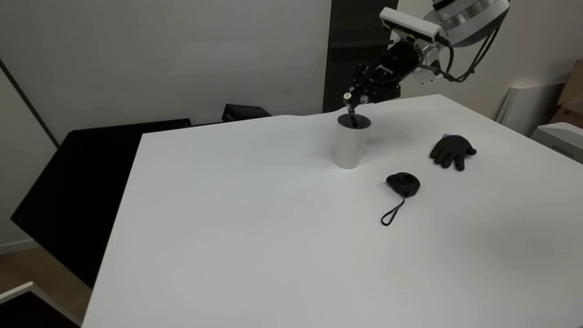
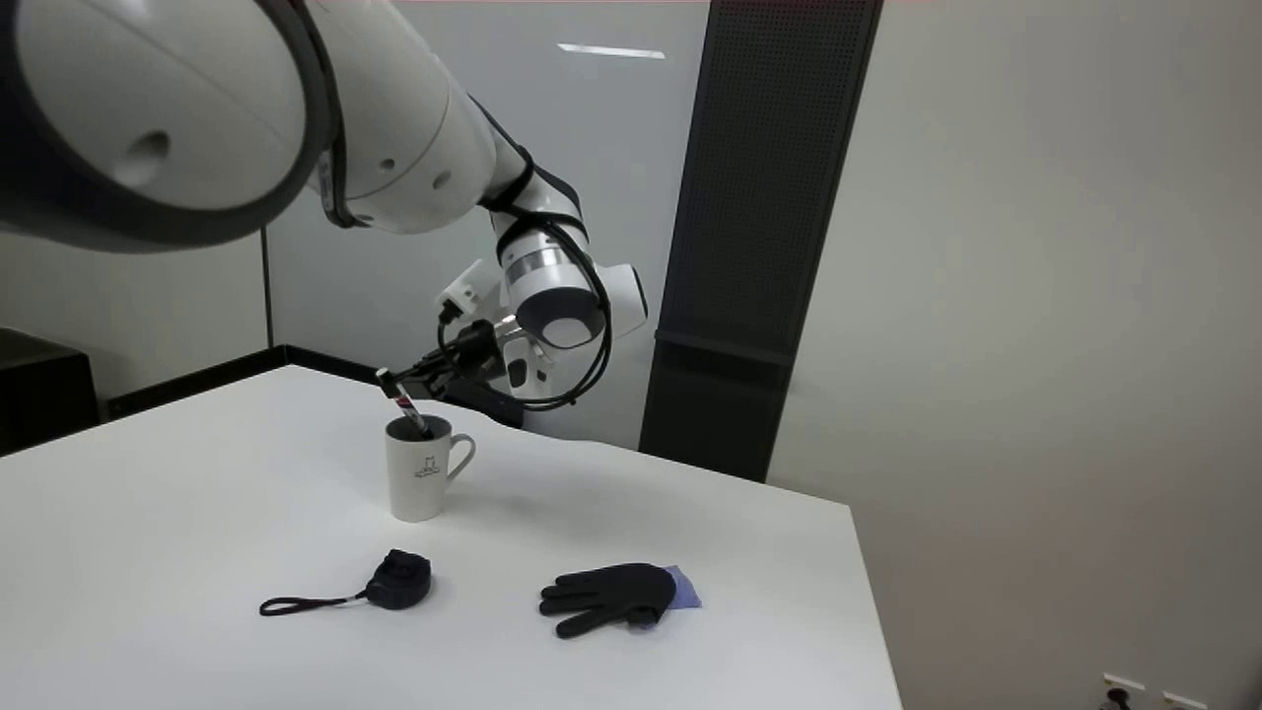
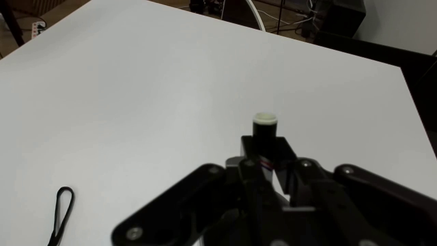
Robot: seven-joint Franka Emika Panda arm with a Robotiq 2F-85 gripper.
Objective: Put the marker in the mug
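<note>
The pincer grips the tilted marker, its lower end inside the upright mug.

Behind the white table, a pale wall (and 1 black panel).

I lose one end of the slim white-ended marker inside the tall white mug, whose print is too small to read. In the wrist view, the black two-fingered gripper is blurred, and at eight o'clock a thin black looped strap runs out of frame.
</note>
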